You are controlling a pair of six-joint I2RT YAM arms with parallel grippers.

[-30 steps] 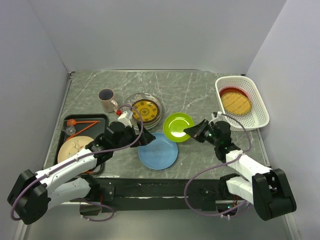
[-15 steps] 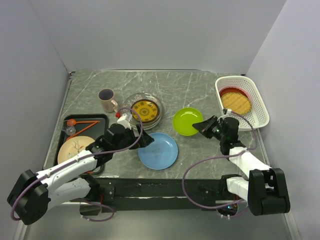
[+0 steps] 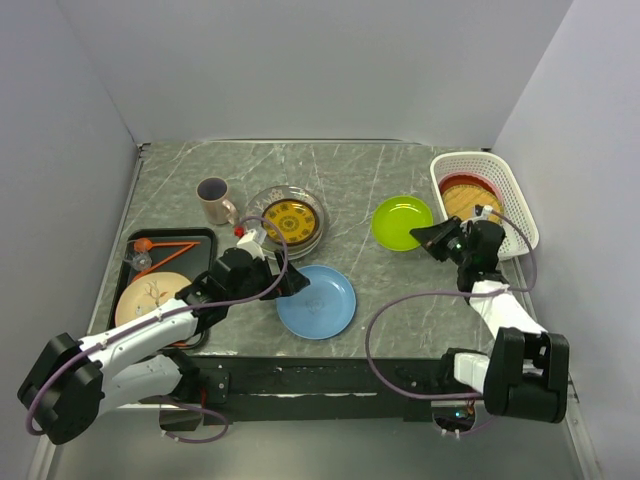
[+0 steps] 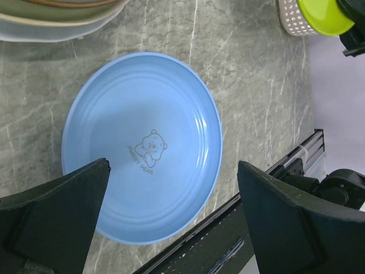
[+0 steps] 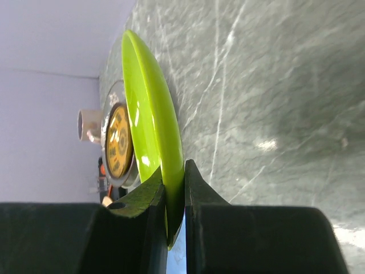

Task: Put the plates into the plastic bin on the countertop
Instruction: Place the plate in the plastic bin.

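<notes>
The right claw (image 3: 427, 238), clamped on the rim of the green plate (image 3: 401, 221), has swung it from mid-counter (image 3: 350, 175) toward two o'clock. It now hangs just beside the bin (image 3: 522, 215), nearly delivered. The left claw (image 4: 172, 168) gapes over the blue plate (image 4: 142, 114).

The countertop (image 3: 340, 170) is dark grey-green with thin white veins. At six o'clock, the blue plate (image 4: 142, 148) bears a faint bear outline. The lime-green plate (image 3: 402, 222) is plain. At two o'clock, the white lattice bin (image 3: 517, 205) holds a red plate (image 3: 460, 181) and a yellow plate (image 3: 462, 201).
</notes>
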